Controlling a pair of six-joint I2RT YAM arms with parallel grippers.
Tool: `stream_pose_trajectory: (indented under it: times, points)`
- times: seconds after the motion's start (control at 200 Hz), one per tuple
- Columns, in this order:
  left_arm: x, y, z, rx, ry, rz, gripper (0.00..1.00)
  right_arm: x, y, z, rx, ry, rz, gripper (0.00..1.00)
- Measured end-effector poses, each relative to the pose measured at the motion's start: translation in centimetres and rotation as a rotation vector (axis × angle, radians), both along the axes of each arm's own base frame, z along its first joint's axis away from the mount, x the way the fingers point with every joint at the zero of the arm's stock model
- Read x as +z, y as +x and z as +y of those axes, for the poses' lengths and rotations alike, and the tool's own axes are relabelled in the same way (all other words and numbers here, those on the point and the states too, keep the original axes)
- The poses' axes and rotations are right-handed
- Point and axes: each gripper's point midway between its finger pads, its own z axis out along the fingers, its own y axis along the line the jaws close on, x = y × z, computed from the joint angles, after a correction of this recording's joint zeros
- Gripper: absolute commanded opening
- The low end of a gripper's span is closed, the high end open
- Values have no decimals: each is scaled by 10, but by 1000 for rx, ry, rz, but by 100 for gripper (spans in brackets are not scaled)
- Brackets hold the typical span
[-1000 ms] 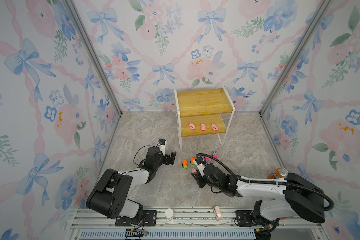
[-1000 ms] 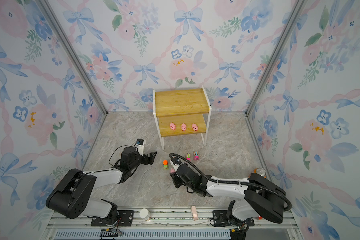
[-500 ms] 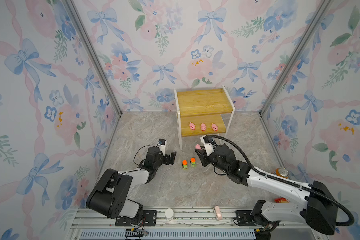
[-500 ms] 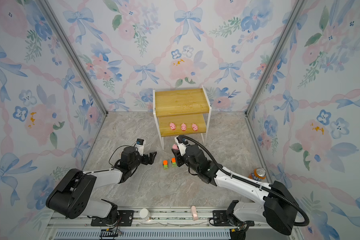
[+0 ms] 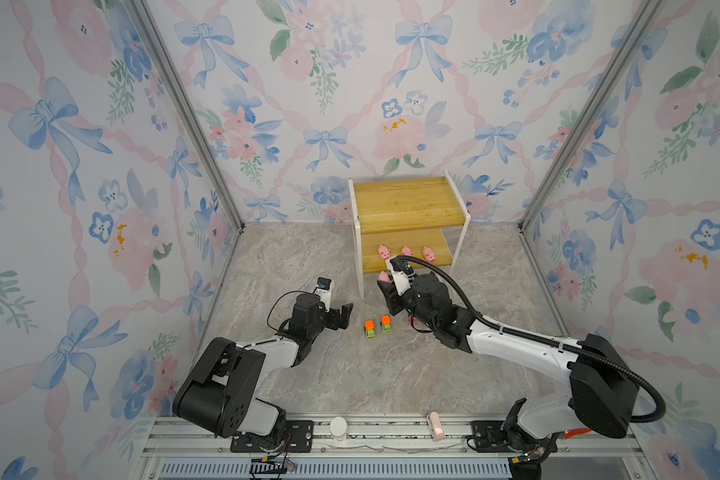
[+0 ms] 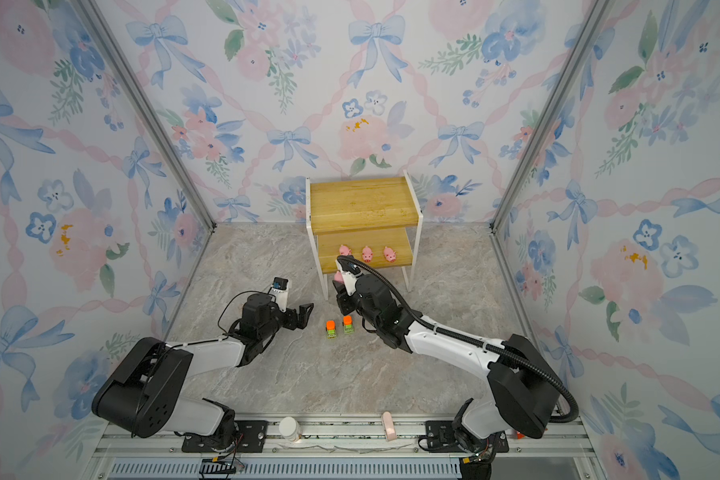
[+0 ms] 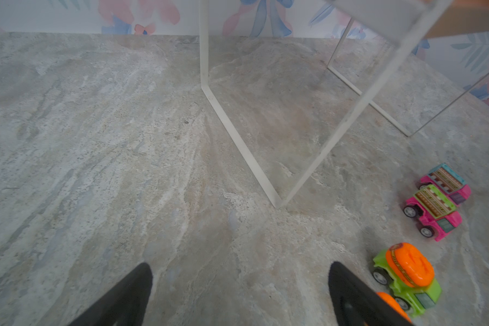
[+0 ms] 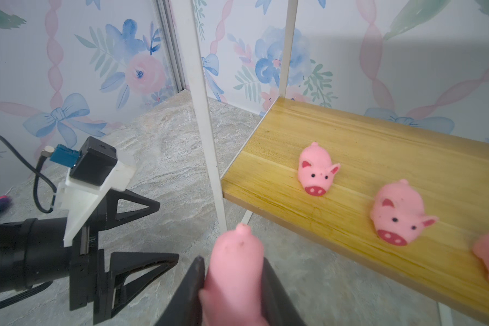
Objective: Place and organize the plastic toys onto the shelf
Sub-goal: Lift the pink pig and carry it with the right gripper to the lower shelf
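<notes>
With my right gripper (image 8: 232, 271) clamped on a pig (image 8: 237, 242) and my left gripper (image 7: 242, 271) gaping empty, I reckon I must next set it on the shelf (image 8: 350, 141) beside the other pigs (image 8: 318, 172).

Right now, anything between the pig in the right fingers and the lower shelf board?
No: the shelf's white front post stands to the left of the held pig; three pigs sit on the lower board beyond it.
</notes>
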Motion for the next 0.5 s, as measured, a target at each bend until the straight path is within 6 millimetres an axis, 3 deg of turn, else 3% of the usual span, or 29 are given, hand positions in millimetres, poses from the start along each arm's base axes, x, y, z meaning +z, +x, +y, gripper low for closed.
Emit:
stream_pose_trajectory:
  times: [0.5]
  points:
    - [1, 0, 0, 0, 0, -2, 98, 0, 27, 16, -56, 38, -64, 33]
